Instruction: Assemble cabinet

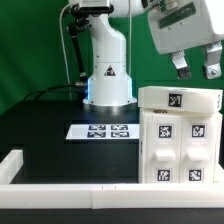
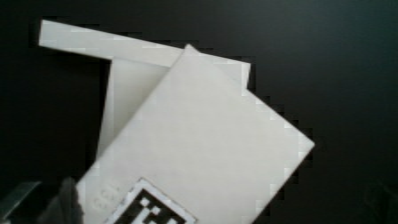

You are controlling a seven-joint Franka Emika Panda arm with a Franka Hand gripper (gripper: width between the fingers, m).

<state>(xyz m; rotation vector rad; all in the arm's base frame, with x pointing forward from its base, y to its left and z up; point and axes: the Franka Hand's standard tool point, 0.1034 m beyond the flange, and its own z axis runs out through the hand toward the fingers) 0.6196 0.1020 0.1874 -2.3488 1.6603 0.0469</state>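
Note:
The cabinet (image 1: 168, 128) is a large white boxy shell with several square black-and-white tags, standing at the exterior view's right on the black table. My gripper (image 1: 196, 68) hangs just above its top, with its two dark-tipped silver fingers apart and nothing between them. In the wrist view the cabinet (image 2: 196, 130) fills less than half of the picture as white angled panels, with one tag (image 2: 160, 207) at the edge. My fingertips do not show clearly there.
The marker board (image 1: 105, 131) lies flat in front of the robot's white base (image 1: 108, 75). Long white border rails run along the table's front (image 1: 70, 188) and left (image 1: 12, 165). A green backdrop stands behind.

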